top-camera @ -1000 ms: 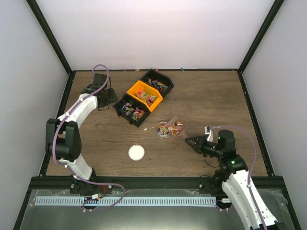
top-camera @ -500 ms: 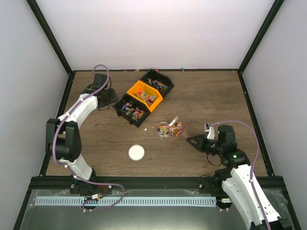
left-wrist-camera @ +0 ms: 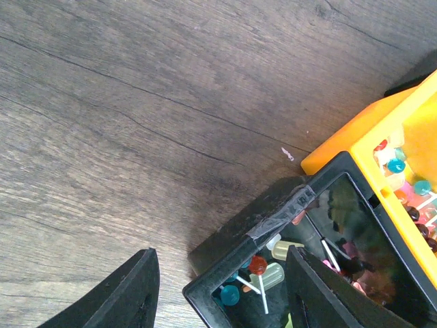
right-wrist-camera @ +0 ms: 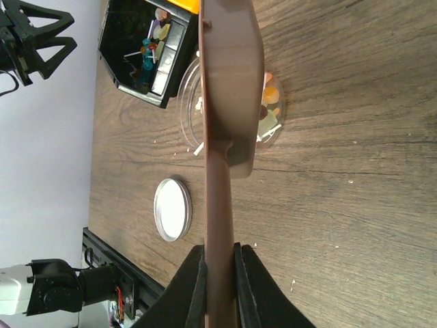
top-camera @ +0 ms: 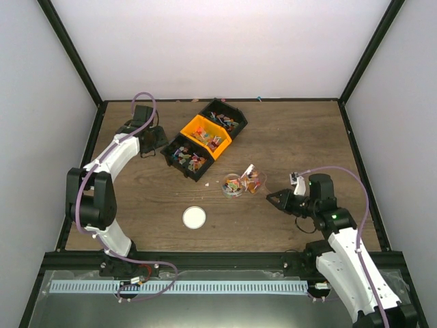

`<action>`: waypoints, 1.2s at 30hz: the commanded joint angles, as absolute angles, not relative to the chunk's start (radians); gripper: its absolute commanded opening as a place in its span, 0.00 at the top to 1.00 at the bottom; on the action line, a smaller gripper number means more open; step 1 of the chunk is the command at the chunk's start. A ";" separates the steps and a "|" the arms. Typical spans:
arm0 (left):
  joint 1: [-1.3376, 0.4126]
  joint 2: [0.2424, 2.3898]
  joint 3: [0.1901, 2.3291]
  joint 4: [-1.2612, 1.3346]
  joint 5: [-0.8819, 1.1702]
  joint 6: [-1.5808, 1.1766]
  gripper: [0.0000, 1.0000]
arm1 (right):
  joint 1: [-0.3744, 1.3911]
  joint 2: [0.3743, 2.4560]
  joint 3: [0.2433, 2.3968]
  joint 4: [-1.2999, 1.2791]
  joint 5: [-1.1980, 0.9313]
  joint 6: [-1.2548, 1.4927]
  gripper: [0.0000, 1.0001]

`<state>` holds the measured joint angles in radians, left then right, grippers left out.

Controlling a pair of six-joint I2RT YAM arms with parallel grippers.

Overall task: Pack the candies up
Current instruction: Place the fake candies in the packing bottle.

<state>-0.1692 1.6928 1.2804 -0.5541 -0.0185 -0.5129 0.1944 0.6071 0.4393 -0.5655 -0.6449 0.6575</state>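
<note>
Brown smooth scoop [right-wrist-camera: 229, 68], tiny wrapped candies [right-wrist-camera: 272, 94]

Left arm [top-camera: 109, 160] reaches to the far left, elbow raised. Left gripper [top-camera: 151, 140] has its fingers [left-wrist-camera: 130, 290] spread wide, holding nothing. Right arm [top-camera: 341, 239] extends forward. Right gripper [top-camera: 278, 200] points left, clamped on the scoop [right-wrist-camera: 229, 82] handle.
</note>
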 commanded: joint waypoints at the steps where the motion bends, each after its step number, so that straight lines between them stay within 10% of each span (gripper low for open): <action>1: -0.173 1.700 1.270 -0.532 -0.030 -0.506 0.47 | 0.213 0.628 0.496 -0.592 -0.598 0.617 0.99; 36: -0.173 1.700 1.261 -0.518 -0.034 -0.500 0.47 | 0.444 0.743 0.658 -0.756 -0.347 0.580 0.99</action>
